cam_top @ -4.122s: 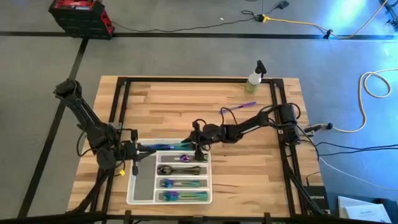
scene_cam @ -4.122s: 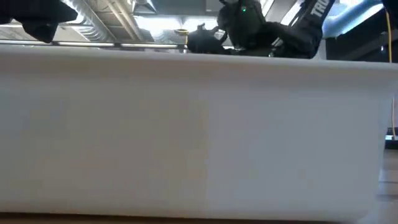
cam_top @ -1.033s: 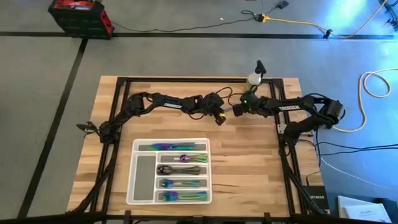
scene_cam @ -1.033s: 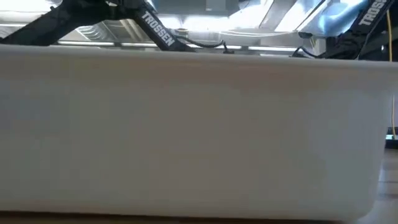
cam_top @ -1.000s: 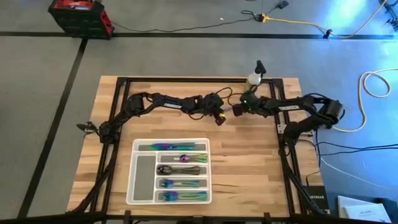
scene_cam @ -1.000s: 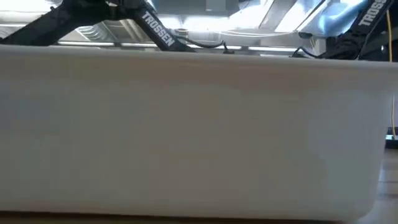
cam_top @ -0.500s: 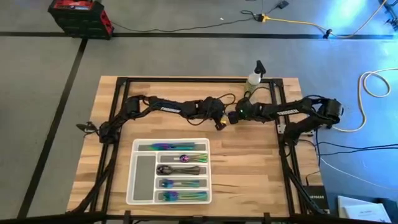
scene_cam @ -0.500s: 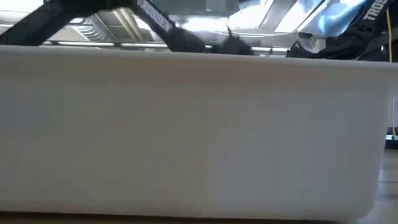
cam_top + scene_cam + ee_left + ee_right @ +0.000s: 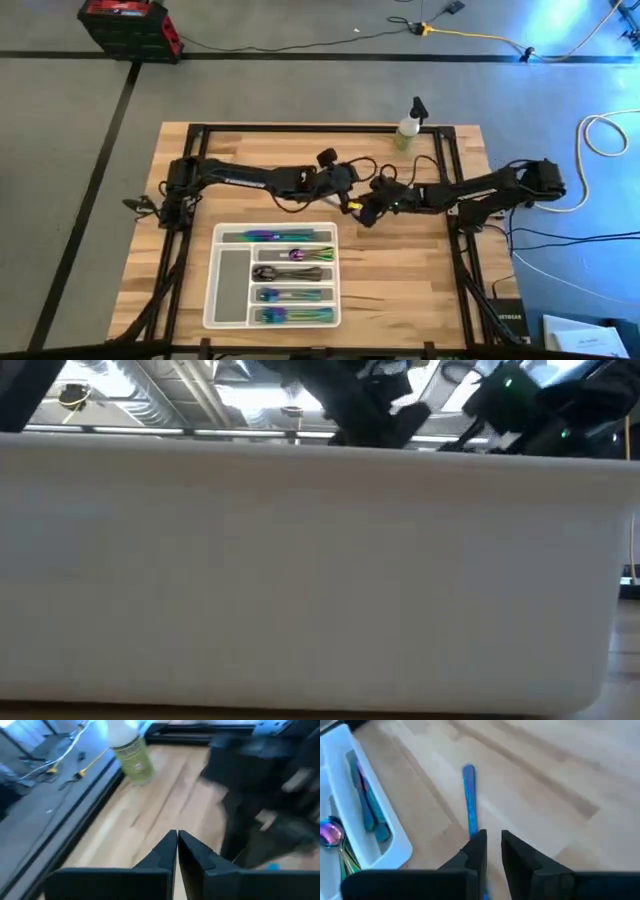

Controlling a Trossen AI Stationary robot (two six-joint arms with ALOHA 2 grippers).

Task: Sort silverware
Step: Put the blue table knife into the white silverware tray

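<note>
White translucent compartment tray (image 9: pixel 222 300), lower centre, holds sorted iridescent silverware (image 9: pixel 290 293). I read left gripper (image 9: pixel 177 851) as clenched, empty, mid-frame. Right gripper (image 9: pixel 490 851) is slightly open and empty above an iridescent blue utensil on bare wood, presumably tray-bound.

one tray (image 9: pixel 226 290), one spray bottle (image 9: pixel 409 124) — two arms

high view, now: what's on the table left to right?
white compartment tray holding silverware → left gripper → right gripper → spray bottle
</note>
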